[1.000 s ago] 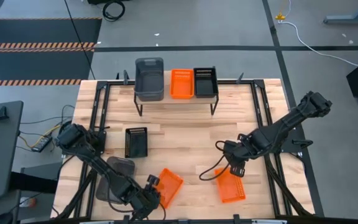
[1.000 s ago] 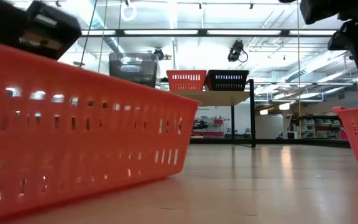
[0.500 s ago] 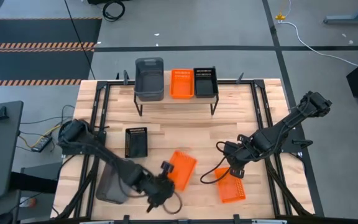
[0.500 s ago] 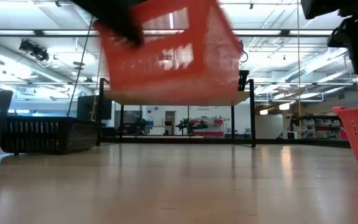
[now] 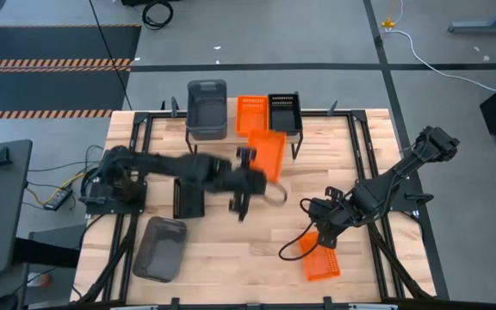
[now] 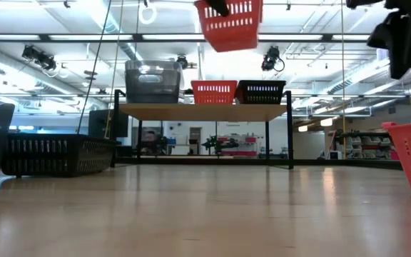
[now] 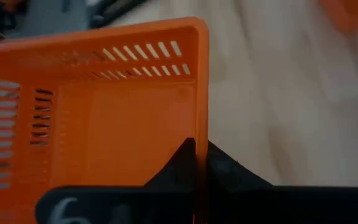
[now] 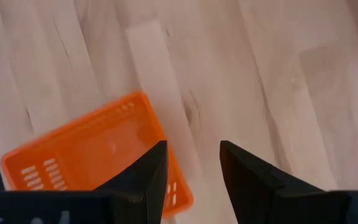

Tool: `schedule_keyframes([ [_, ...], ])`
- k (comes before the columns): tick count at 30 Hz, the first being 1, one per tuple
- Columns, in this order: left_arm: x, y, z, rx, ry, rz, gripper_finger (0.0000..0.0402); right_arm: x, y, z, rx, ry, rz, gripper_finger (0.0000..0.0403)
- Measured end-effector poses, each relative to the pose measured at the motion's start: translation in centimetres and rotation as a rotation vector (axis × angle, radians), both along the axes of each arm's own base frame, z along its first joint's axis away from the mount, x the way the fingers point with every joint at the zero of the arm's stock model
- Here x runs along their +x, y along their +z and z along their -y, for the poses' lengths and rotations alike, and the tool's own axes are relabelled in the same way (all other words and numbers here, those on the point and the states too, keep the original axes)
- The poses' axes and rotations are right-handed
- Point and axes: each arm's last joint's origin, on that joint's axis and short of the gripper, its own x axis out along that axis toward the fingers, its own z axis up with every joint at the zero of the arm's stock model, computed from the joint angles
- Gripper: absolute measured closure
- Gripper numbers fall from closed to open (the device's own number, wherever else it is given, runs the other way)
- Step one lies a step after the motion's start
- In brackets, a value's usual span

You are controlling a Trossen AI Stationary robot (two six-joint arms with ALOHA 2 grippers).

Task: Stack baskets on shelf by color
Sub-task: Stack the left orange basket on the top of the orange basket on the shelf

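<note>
Pale wood planks form the tabletop (image 5: 257,232); at 12 o'clock the low wooden shelf (image 5: 231,138) carries grey, orange (image 5: 250,110) and black plastic baskets. Left gripper (image 5: 250,169), jaws clamped on the rim of another orange plastic basket (image 5: 268,153), holds it aloft near the shelf. Right gripper (image 5: 327,226), jaws apart, hovers at 4 o'clock over a 3rd orange basket (image 5: 319,259).

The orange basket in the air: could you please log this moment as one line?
left gripper: shut on orange basket, carried near shelf | right gripper: open above second orange basket on table
</note>
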Motion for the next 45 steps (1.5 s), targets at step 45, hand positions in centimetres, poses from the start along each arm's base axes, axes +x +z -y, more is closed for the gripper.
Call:
schedule_keyframes([
  [45,-0.8,-2.2,-18.8,-0.21,0.114,0.015,0.0359,2.2,0.5,1.7,-0.213,0.084,0.169,0.0249],
])
